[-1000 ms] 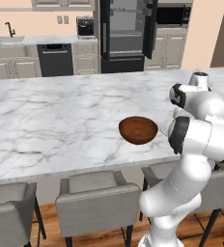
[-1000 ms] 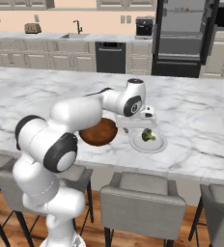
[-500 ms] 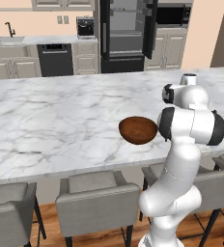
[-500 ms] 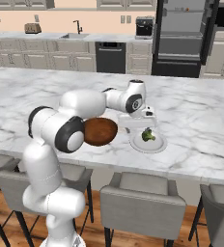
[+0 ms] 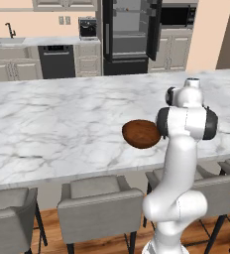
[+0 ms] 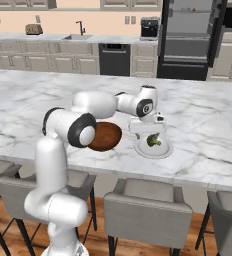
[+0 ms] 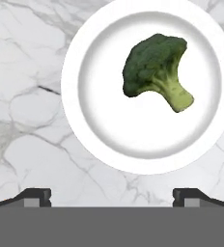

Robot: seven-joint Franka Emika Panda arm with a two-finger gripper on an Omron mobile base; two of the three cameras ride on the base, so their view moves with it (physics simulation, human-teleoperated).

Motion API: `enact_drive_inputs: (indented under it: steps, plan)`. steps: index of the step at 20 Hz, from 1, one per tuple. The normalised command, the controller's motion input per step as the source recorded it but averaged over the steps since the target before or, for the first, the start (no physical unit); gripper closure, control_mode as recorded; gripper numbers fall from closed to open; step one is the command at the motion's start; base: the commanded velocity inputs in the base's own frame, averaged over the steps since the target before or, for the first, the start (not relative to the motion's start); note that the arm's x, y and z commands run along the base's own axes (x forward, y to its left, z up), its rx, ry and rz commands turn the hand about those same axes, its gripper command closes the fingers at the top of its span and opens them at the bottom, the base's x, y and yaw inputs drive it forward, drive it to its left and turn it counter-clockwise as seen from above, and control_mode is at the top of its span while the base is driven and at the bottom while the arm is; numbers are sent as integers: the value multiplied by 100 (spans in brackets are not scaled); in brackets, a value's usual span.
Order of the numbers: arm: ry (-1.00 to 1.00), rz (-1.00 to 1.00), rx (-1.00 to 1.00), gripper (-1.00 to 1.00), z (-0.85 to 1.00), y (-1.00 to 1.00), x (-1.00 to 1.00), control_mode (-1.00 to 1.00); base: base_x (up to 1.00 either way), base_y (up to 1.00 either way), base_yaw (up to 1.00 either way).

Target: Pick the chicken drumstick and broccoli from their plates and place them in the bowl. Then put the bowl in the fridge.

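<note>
Broccoli: the broccoli (image 7: pixel 155 70) lies on its side on a white plate (image 7: pixel 85 120), dark head toward the plate's middle, pale stalk pointing to the rim; in the right base view it (image 6: pixel 153 141) sits on the same plate (image 6: pixel 163 151), near the counter's near edge.
Gripper: the gripper (image 6: pixel 148 131) hangs just above that plate, fingers spread to full width and empty; the fingertips (image 7: pixel 36 195) frame bare marble short of the floret, so it reads as lining up for a descent.
Bowl: the dark wooden bowl (image 6: pixel 104 136) stands just left of the plate, close enough for a short carry.
Drumstick: cannot tell where it is.
Counter: the marble island (image 5: pixel 62 124) carries bowl and plate.
Fridge: the black fridge (image 5: pixel 129 34) stands open at the far wall, ready for the bowl.
</note>
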Motion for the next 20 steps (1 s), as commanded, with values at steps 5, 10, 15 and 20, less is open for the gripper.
enact_drive_inputs:
  steps: [5,10,15,20]
  plan:
    - [5,2,13,-100,-24,-11,33,-100,0,0,0]
    - [3,1,8,-100,-20,-4,34,-100,0,0,0]
    - [0,1,1,-100,-16,-1,32,-100,0,0,0]
    - [-4,0,0,-100,-31,-2,11,-100,0,0,0]
